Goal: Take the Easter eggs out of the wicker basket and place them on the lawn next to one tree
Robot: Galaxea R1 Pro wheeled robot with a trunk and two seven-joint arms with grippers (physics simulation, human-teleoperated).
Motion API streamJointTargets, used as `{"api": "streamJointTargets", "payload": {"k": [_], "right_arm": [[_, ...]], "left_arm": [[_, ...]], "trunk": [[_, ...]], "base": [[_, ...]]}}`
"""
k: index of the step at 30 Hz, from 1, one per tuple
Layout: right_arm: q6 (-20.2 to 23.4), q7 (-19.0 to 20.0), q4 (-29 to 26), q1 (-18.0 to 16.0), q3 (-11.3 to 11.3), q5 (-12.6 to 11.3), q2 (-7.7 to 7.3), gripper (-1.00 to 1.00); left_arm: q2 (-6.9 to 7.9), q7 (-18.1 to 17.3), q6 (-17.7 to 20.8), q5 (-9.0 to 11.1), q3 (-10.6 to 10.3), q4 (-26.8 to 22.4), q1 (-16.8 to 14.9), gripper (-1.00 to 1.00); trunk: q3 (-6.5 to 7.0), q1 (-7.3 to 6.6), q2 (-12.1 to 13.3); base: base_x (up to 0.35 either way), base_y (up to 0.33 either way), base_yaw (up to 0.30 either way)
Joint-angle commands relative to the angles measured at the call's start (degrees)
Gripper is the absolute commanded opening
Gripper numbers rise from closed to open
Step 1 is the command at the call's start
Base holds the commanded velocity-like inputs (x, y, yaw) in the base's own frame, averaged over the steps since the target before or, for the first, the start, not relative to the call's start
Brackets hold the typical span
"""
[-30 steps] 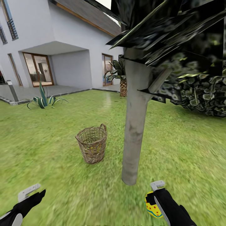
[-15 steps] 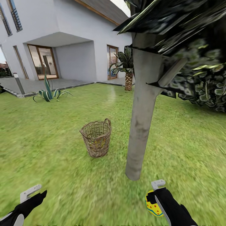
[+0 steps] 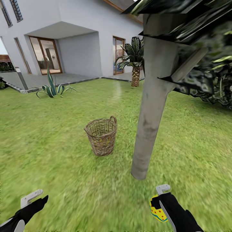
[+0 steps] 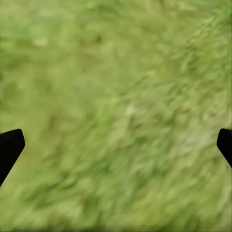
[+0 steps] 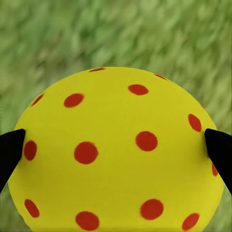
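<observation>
One egg (image 5: 116, 150) clamped in right claw (image 3: 159, 201).

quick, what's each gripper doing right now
Left gripper: open, holding nothing, over the grass.
Right gripper: closed on a yellow egg with red dots.

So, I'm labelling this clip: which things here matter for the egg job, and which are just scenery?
Job:
Easter egg in right gripper
wicker basket
tree
lawn

Scenery:
palm
spiky plant
house
paving
</observation>
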Motion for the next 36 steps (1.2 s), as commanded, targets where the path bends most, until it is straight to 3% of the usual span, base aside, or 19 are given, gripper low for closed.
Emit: {"api": "streamJointTargets", "payload": {"k": [1,26,30,33,36], "right_arm": [[0.4,0.0,-0.1,0.0,0.3,0.4,-0.06,-1.0],[0.0,0.1,-1.5,0.0,0.2,0.2,-0.27,-1.0],[-0.5,0.6,-1.2,0.0,-0.1,-0.3,-0.87,-1.0],[-0.5,0.3,-0.2,-0.1,0.0,-0.4,-1.84,-1.0],[-0.6,0.2,0.8,-0.1,0.1,-0.5,-2.82,-1.0]], "left_arm": [[0.01,0.4,0.3,0.6,0.0,-0.1,0.0,1.0],[-0.01,0.4,0.2,0.6,0.1,-0.2,0.0,1.0],[-0.36,0.0,0.0,0.3,-0.3,0.1,0.0,1.0],[0.63,-0.5,-0.1,0.9,-0.4,-0.5,0.2,1.0],[0.19,-1.5,-0.1,0.8,-0.2,-0.7,0.2,1.0]], "trunk": [[-0.28,0.01,0.0],[-5.82,0.66,-0.4],[-5.82,0.66,-0.4],[-5.82,0.66,-0.4],[-5.82,0.66,-0.4]], "base": [[0.0,0.0,0.02],[0.0,0.0,0.013],[0.0,0.0,0.0],[0.0,0.0,0.0],[0.0,0.0,0.0]]}}
